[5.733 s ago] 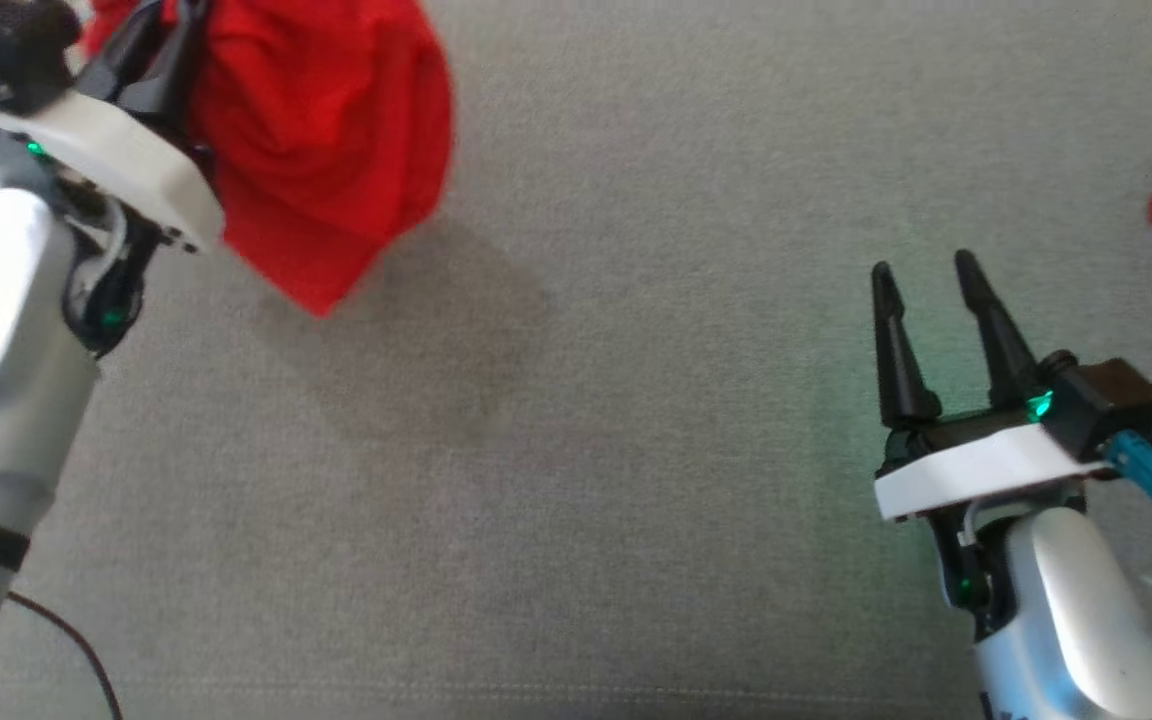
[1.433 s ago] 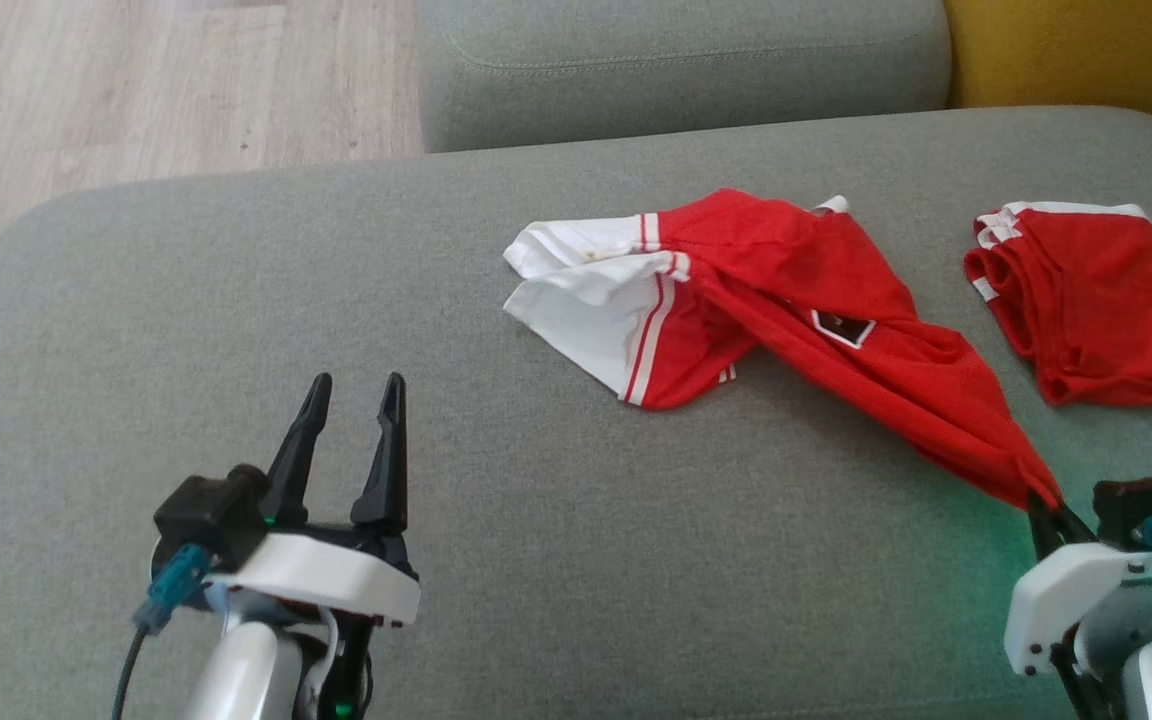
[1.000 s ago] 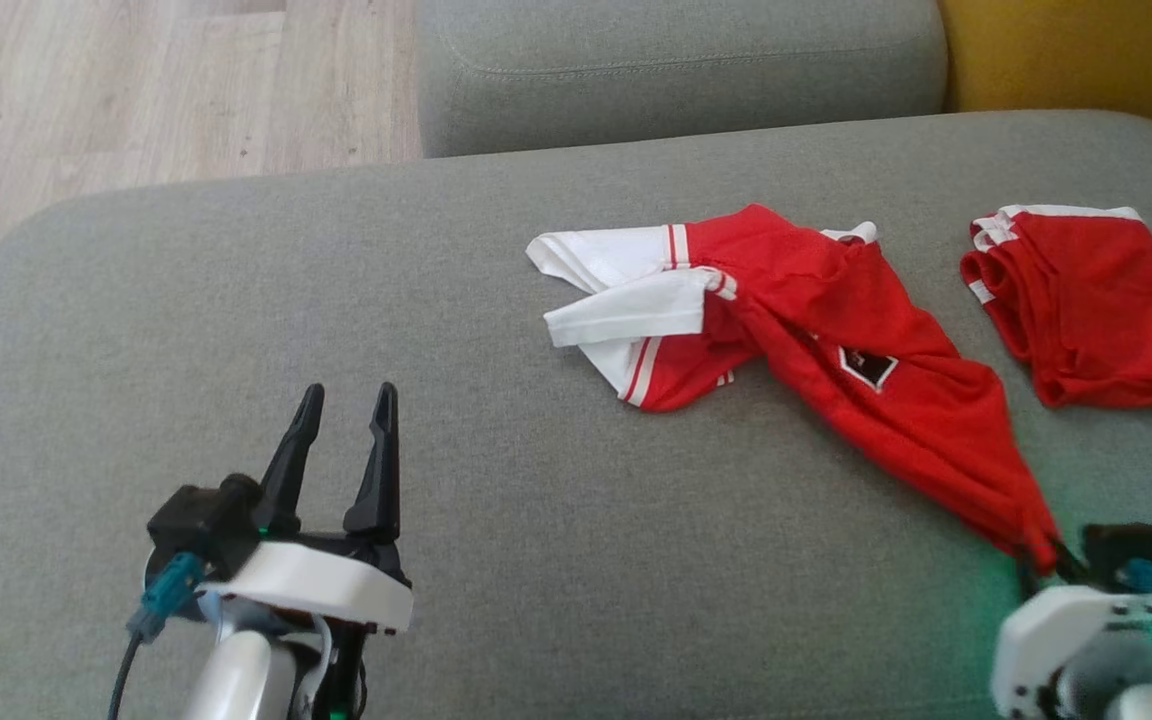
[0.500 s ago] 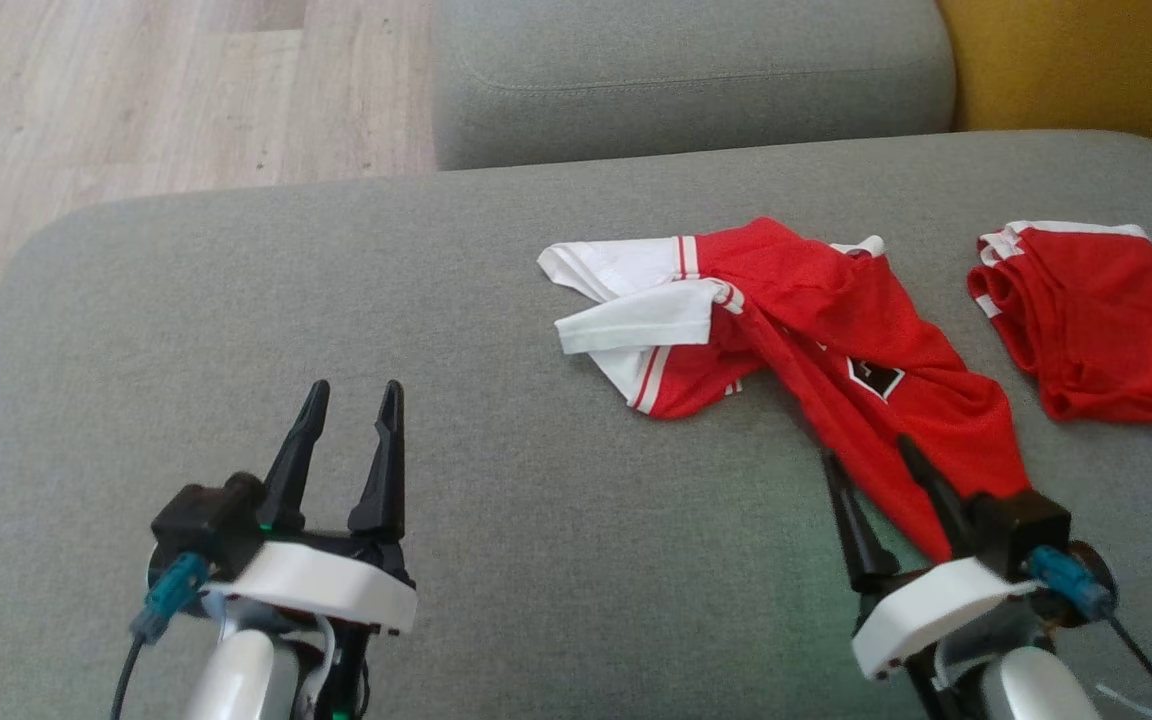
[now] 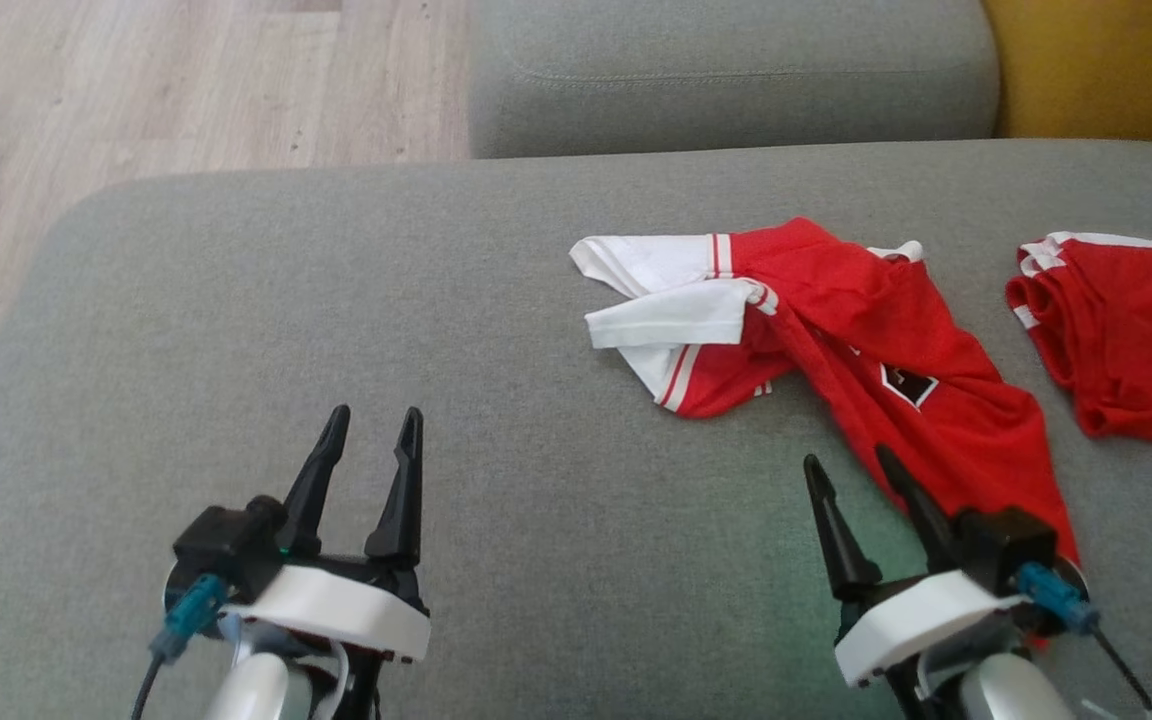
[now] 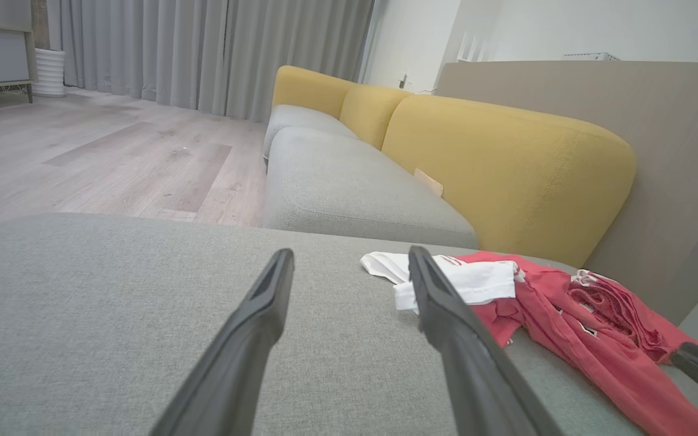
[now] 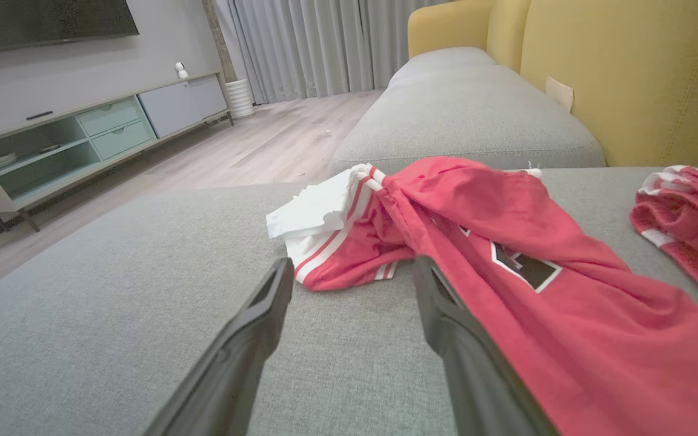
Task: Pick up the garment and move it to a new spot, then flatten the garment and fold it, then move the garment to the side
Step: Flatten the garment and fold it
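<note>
Right claw (image 5: 848,460) spread, left claw (image 5: 376,414) spread too. I see red-and-white garment (image 5: 866,340) crumpled on sofa cushion (image 5: 336,300), long axis diagonal: white sleeve (image 5: 656,300) far-left, red hem (image 5: 1021,470) at right claw.

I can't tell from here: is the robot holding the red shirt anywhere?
Nothing is held. The left gripper and right gripper are both open, and the shirt lies on the sofa.
</note>
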